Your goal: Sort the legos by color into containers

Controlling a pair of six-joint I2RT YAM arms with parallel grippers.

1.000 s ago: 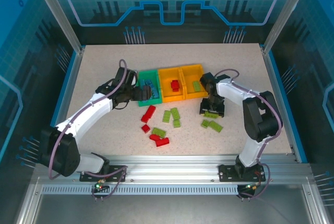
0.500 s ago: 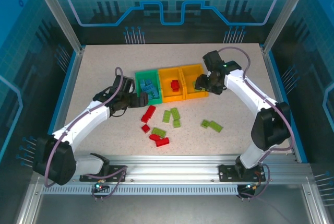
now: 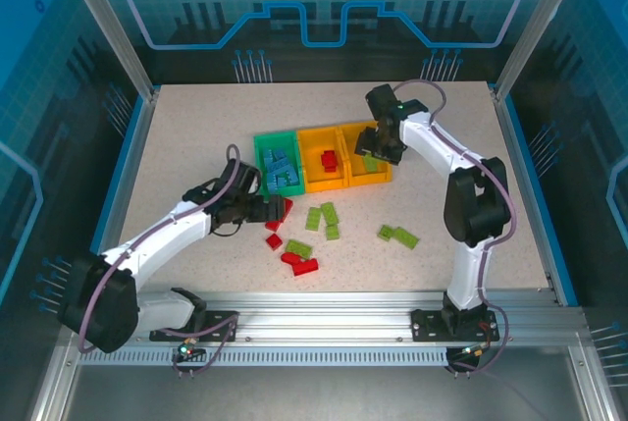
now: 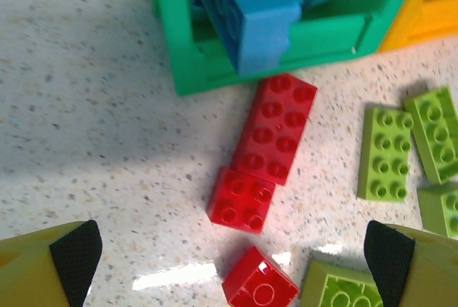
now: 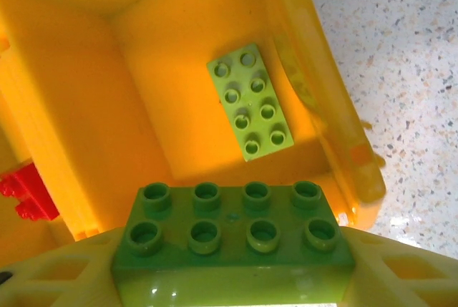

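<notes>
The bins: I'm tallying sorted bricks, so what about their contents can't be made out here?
Green bin: blue bricks piled, too small to count in the top view; the left wrist view's top edge cuts them off.
Right orange bin: the right claw partly covers it in the top view; the held lime brick hides its near end in the right wrist view.

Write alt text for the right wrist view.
The right gripper holds a lime green brick over an orange-yellow bin where a second lime green brick lies flat, studs up. A red brick peeks in at the left edge.
</notes>
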